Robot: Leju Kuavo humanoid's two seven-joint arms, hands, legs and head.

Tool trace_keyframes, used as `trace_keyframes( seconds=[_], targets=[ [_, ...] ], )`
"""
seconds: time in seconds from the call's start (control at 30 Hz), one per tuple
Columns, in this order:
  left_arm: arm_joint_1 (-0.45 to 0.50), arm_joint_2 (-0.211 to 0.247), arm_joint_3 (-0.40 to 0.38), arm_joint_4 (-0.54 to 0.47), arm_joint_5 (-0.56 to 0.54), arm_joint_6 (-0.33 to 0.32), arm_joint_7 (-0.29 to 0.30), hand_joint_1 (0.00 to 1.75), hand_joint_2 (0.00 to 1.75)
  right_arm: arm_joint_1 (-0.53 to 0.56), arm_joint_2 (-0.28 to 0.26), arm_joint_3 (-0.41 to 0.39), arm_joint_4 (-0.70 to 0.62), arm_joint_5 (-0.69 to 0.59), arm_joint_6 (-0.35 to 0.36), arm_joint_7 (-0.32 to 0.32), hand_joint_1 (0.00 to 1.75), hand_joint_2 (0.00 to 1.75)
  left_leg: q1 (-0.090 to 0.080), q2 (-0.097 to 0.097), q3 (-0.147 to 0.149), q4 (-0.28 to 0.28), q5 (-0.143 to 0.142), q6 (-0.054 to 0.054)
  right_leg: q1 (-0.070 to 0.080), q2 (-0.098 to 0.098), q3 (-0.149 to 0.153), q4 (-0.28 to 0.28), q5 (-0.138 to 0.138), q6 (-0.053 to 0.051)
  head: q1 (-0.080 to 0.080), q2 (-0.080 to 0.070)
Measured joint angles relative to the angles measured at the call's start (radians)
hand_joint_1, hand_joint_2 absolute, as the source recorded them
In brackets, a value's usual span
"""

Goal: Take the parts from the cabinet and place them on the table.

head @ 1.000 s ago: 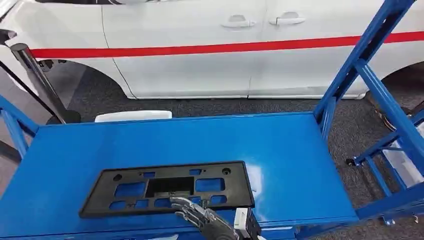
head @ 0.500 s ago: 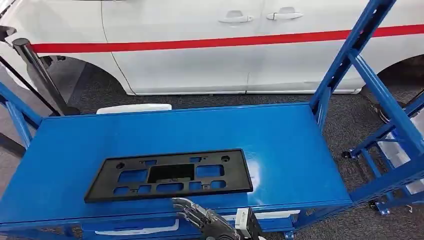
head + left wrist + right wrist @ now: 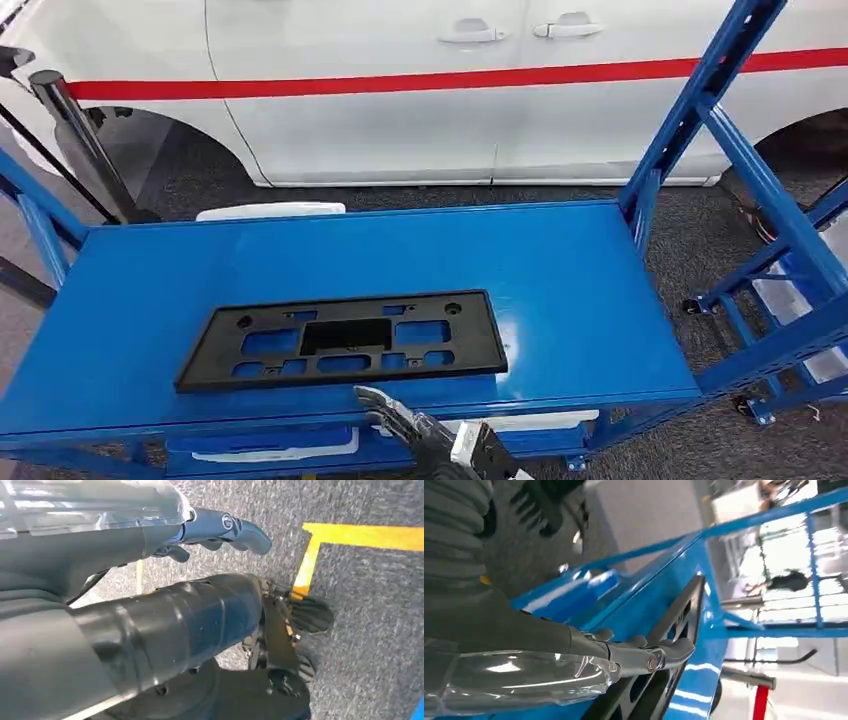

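A black plastic part (image 3: 345,341), flat and rectangular with several cut-outs through it, is lying on the blue worktop (image 3: 560,290), nearer the front edge than the back and a little to the left of the middle. It is resting flat, its long side running along the worktop's length.

The robot's right hand (image 3: 400,420) is hanging just off the front edge of the worktop, below the part's near edge and apart from it. Its fingers (image 3: 664,656) are lying stretched out and slightly apart, and they are holding nothing; from the wrist camera they are pointing along the part's edge (image 3: 674,625), close to it but not gripping it.

The left hand (image 3: 220,530) is hanging down at the robot's side over dark grey carpeted floor (image 3: 370,610), beside a yellow floor line (image 3: 350,535). Its fingers are gently curled and nothing is sitting in them, though how far apart they are standing I cannot tell from here.

Behind the worktop a white car (image 3: 420,90) with a red stripe along its doors is standing on the grey floor. Blue frame uprights (image 3: 700,110) are rising at the worktop's right end, and a dark post (image 3: 75,140) is leaning at the far left.
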Motion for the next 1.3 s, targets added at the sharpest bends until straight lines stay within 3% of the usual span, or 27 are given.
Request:
trace_keyframes(
  seconds=[0.03,0.07,0.1,0.2,0.23,0.27,0.3,0.37,0.4,0.5,0.57,0.6,0.67,0.7,0.73,0.77,0.8,0.87,0.9,1.03,1.1,1.13,1.2,1.23,1.27,1.3],
  targets=[
    [0.002,0.000,0.001,0.000,0.000,-0.001,0.000,0.00,0.00,0.000,0.000,-0.002,-0.004,0.033,-0.028,0.000,0.00,1.75,0.006,0.000,0.003,-0.011,0.007,0.011,0.004,0.000,0.000,0.000,0.000,0.009,0.000,0.000],
    [0.001,0.000,0.002,0.000,0.000,-0.002,0.000,0.00,0.00,-0.001,-0.001,-0.007,-0.009,0.061,-0.050,0.000,0.00,1.75,0.010,0.003,0.007,-0.015,0.014,0.020,-0.002,0.002,-0.003,0.014,-0.013,0.013,0.000,0.000],
    [0.001,0.000,0.003,0.000,0.000,-0.003,-0.001,0.00,0.00,-0.004,-0.001,-0.009,-0.012,0.070,-0.058,0.000,0.00,1.75,0.009,0.004,0.004,-0.016,0.018,0.027,-0.001,0.003,-0.023,0.056,-0.049,0.013,0.002,0.000],
    [0.001,0.000,0.008,0.000,0.000,-0.005,-0.002,0.00,0.00,-0.004,-0.003,-0.012,-0.012,0.103,-0.083,0.000,0.00,1.75,0.005,0.004,-0.005,-0.014,0.020,0.032,-0.004,0.003,-0.126,0.281,-0.155,0.020,0.001,0.000],
    [0.002,0.000,0.010,0.000,0.000,-0.006,-0.002,0.00,0.00,-0.005,-0.005,-0.012,-0.013,0.144,-0.113,0.001,0.00,1.75,0.005,0.003,-0.007,-0.012,0.020,0.032,-0.005,0.003,-0.140,0.311,-0.155,0.020,0.001,0.000],
    [0.002,0.001,0.013,0.000,-0.001,-0.008,-0.002,0.00,0.00,-0.006,-0.005,-0.011,-0.015,0.187,-0.147,0.006,0.00,1.75,0.005,0.003,-0.007,-0.011,0.020,0.032,-0.005,0.003,-0.127,0.287,-0.129,0.019,0.001,0.000],
    [0.002,0.000,0.015,0.000,-0.001,-0.008,-0.002,0.00,0.00,-0.009,-0.006,-0.011,-0.019,0.226,-0.178,0.010,0.00,1.75,0.004,0.002,-0.007,-0.008,0.019,0.030,-0.005,0.003,-0.095,0.224,-0.090,0.017,0.001,0.000],
    [0.001,0.000,0.016,0.000,-0.002,-0.010,-0.003,0.00,0.00,-0.018,-0.008,-0.011,-0.029,0.253,-0.203,0.012,0.00,1.75,0.004,0.001,-0.006,-0.002,0.016,0.026,-0.004,0.003,-0.001,0.042,-0.007,0.005,0.001,0.000],
    [0.001,0.000,0.016,0.000,-0.002,-0.011,-0.003,0.00,0.00,-0.024,-0.008,-0.010,-0.032,0.281,-0.224,0.017,0.00,1.75,0.001,0.001,-0.009,0.000,0.014,0.021,0.001,0.003,0.011,0.012,-0.025,0.001,0.001,0.000],
    [-0.001,0.001,0.017,0.000,-0.006,-0.011,-0.003,0.00,0.00,-0.036,-0.010,0.001,-0.042,0.369,-0.297,0.033,0.00,1.75,0.001,0.002,-0.013,-0.002,0.018,0.004,0.009,0.005,0.003,0.008,-0.016,-0.004,0.001,0.000],
    [-0.002,0.003,0.018,0.000,-0.009,-0.012,-0.004,0.00,0.00,-0.045,-0.010,0.010,-0.049,0.395,-0.315,0.035,0.00,1.75,0.000,0.000,-0.016,0.003,0.010,-0.006,-0.006,0.004,0.008,-0.009,-0.004,-0.018,0.000,0.000],
    [-0.002,0.003,0.018,0.000,-0.011,-0.012,-0.005,0.00,0.00,-0.052,-0.010,0.015,-0.051,0.407,-0.323,0.036,0.00,1.75,0.001,0.000,-0.027,0.037,-0.017,-0.011,-0.005,0.003,0.008,-0.012,-0.002,-0.024,0.000,0.000],
    [-0.001,0.003,0.018,0.000,-0.014,-0.013,-0.005,0.00,0.00,-0.062,-0.010,0.026,-0.050,0.424,-0.333,0.041,0.00,1.75,0.005,-0.001,-0.094,0.183,-0.098,-0.019,-0.005,0.001,0.004,-0.011,-0.001,-0.028,0.000,0.000],
    [-0.001,0.003,0.018,0.000,-0.016,-0.013,-0.005,0.00,0.00,-0.063,-0.011,0.029,-0.050,0.431,-0.339,0.044,0.00,1.75,0.007,0.000,-0.128,0.255,-0.127,-0.023,-0.004,0.000,0.002,-0.011,-0.001,-0.028,0.000,0.000],
    [0.000,0.003,0.018,0.000,-0.017,-0.013,-0.005,0.00,0.00,-0.064,-0.010,0.033,-0.050,0.439,-0.347,0.045,0.00,1.75,0.008,0.000,-0.149,0.299,-0.135,-0.026,-0.004,0.000,0.000,-0.008,-0.001,-0.028,-0.001,0.000],
    [0.001,0.003,0.018,0.000,-0.018,-0.013,-0.004,0.00,0.00,-0.068,-0.011,0.039,-0.050,0.447,-0.352,0.047,0.00,1.75,0.010,0.000,-0.147,0.295,-0.117,-0.028,-0.004,0.000,-0.001,-0.006,-0.001,-0.028,0.000,0.000],
    [0.001,0.005,0.018,0.000,-0.021,-0.013,-0.004,0.00,0.00,-0.072,-0.011,0.045,-0.050,0.451,-0.356,0.048,0.00,1.75,0.011,0.000,-0.122,0.243,-0.080,-0.028,-0.005,0.001,-0.001,-0.003,-0.001,-0.027,-0.001,0.000],
    [-0.002,0.009,0.018,0.000,-0.024,-0.013,-0.002,0.00,0.00,-0.087,-0.011,0.056,-0.051,0.462,-0.366,0.048,0.00,1.75,0.015,0.000,-0.030,0.059,0.011,-0.027,-0.006,0.003,0.001,0.001,-0.004,-0.023,-0.001,0.000],
    [-0.003,0.010,0.017,0.000,-0.026,-0.013,0.000,0.00,0.00,-0.095,-0.011,0.063,-0.052,0.466,-0.371,0.050,0.00,1.75,0.015,0.000,-0.007,0.007,0.004,-0.024,-0.005,0.003,0.000,0.003,-0.006,-0.018,0.000,0.000],
    [-0.006,0.010,0.017,0.000,-0.032,-0.014,0.004,0.00,0.00,-0.127,-0.011,0.085,-0.059,0.477,-0.381,0.053,0.00,1.75,0.005,-0.003,-0.011,0.002,0.014,-0.002,0.001,0.004,-0.003,-0.002,0.003,0.005,0.000,0.000],
    [-0.007,0.010,0.017,0.000,-0.034,-0.014,0.005,0.00,0.00,-0.133,-0.011,0.087,-0.062,0.477,-0.382,0.055,0.00,1.75,0.013,-0.002,-0.007,-0.015,0.026,0.015,-0.003,0.005,-0.010,0.022,-0.019,0.015,0.000,0.000],
    [-0.008,0.010,0.017,0.000,-0.034,-0.014,0.005,0.00,0.00,-0.138,-0.011,0.088,-0.063,0.477,-0.382,0.054,0.00,1.75,0.013,-0.002,-0.009,-0.015,0.028,0.021,-0.003,0.005,-0.032,0.070,-0.053,0.017,0.001,0.000],
    [-0.009,0.010,0.017,0.000,-0.034,-0.014,0.005,0.00,0.00,-0.146,-0.013,0.098,-0.063,0.488,-0.387,0.061,0.00,1.75,0.010,-0.001,-0.014,-0.014,0.029,0.025,-0.005,0.005,-0.103,0.222,-0.129,0.021,0.001,0.000],
    [-0.008,0.011,0.017,0.000,-0.035,-0.014,0.006,0.00,0.00,-0.146,-0.016,0.105,-0.063,0.500,-0.392,0.065,0.00,1.75,0.009,-0.001,-0.016,-0.013,0.029,0.025,-0.005,0.004,-0.135,0.288,-0.148,0.022,0.001,0.000],
    [-0.008,0.012,0.017,0.000,-0.035,-0.014,0.006,0.00,0.00,-0.148,-0.020,0.111,-0.061,0.522,-0.403,0.073,0.00,1.75,0.009,-0.001,-0.017,-0.012,0.029,0.025,-0.005,0.004,-0.142,0.302,-0.138,0.022,0.001,0.000],
    [-0.007,0.013,0.017,0.000,-0.035,-0.014,0.008,0.00,0.00,-0.155,-0.023,0.118,-0.059,0.550,-0.413,0.089,0.00,1.75,0.008,-0.002,-0.017,-0.011,0.029,0.025,-0.005,0.004,-0.125,0.268,-0.108,0.020,0.002,0.000]
  ],
)
